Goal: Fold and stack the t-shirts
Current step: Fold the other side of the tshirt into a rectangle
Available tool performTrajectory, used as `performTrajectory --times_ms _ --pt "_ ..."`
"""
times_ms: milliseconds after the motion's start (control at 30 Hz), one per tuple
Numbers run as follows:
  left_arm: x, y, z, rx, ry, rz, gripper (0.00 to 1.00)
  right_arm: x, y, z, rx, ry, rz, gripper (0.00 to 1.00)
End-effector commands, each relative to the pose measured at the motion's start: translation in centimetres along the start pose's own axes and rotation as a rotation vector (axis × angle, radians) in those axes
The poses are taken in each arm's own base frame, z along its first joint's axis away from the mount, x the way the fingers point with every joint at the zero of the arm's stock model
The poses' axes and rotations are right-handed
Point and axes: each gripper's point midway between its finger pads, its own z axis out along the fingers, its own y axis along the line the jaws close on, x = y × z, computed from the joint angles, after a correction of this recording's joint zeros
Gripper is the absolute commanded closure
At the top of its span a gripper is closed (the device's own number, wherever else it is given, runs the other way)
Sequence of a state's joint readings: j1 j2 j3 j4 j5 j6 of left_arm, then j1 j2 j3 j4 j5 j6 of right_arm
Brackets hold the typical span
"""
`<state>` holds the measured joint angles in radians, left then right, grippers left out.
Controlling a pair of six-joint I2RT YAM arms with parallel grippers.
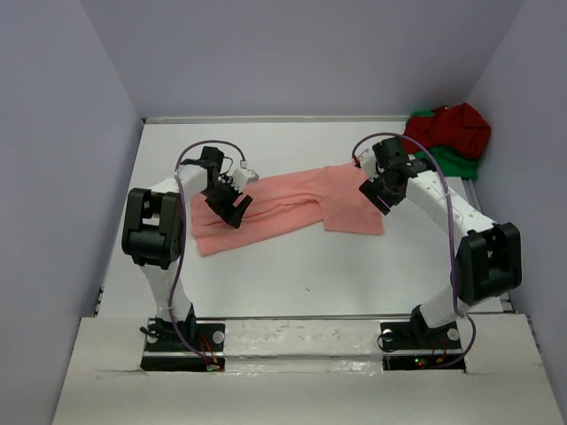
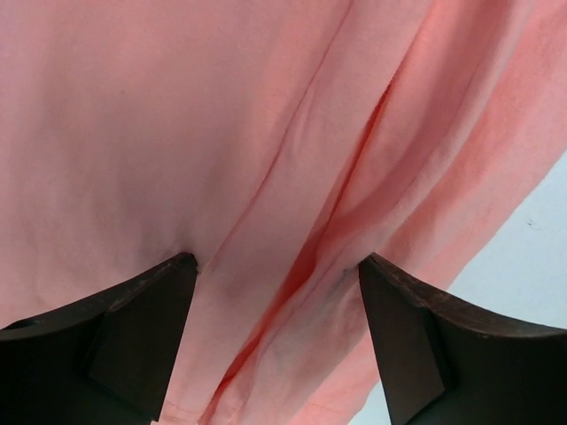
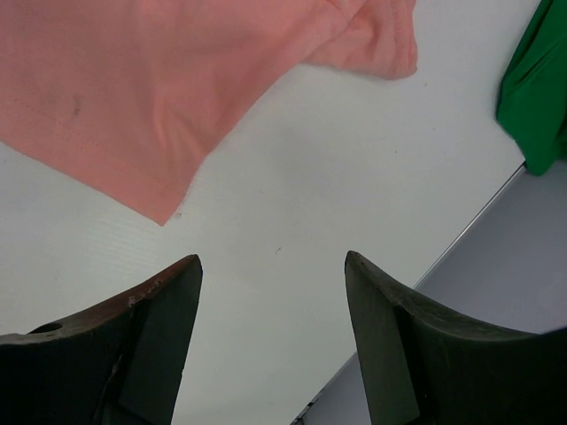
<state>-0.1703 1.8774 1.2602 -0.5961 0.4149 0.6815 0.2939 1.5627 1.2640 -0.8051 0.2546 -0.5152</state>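
Observation:
The salmon-pink t-shirt [image 1: 283, 208] lies spread and creased across the middle of the table. My left gripper [image 1: 232, 211] is open over its left part. In the left wrist view [image 2: 276, 266] the fingertips rest on the pink cloth [image 2: 177, 133], one on each side of a raised fold. My right gripper [image 1: 376, 197] is open and empty at the shirt's right edge. In the right wrist view [image 3: 273, 261] it hangs above bare table, with the pink shirt's hem [image 3: 133, 80] to the upper left. The dark red shirt [image 1: 452, 128] and the green shirt [image 1: 456, 164] lie bunched at the back right.
The white table [image 1: 310, 274] is walled by grey panels at the back and sides. Its right edge [image 3: 478, 212] runs well to the right of my right gripper, with the green shirt [image 3: 536, 88] at the back right corner.

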Motion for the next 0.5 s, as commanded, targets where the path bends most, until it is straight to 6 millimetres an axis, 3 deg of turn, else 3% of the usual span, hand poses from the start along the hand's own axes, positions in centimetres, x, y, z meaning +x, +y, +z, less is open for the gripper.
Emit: performTrajectory --times_ms 0,200,467 --pt "2.9 1.8 0.4 -0.055 0.162 0.014 0.1 -1.5 -1.4 -1.2 0.035 -0.043 0.044 0.29" --pt "4.7 4.4 0.1 -0.166 0.284 0.068 0.01 -1.3 -1.3 -0.9 0.03 -0.023 0.049 0.29" --pt "5.6 7.4 -2.1 -0.327 0.395 0.127 0.01 -2.0 -0.8 -0.1 0.0 -0.026 0.063 0.29"
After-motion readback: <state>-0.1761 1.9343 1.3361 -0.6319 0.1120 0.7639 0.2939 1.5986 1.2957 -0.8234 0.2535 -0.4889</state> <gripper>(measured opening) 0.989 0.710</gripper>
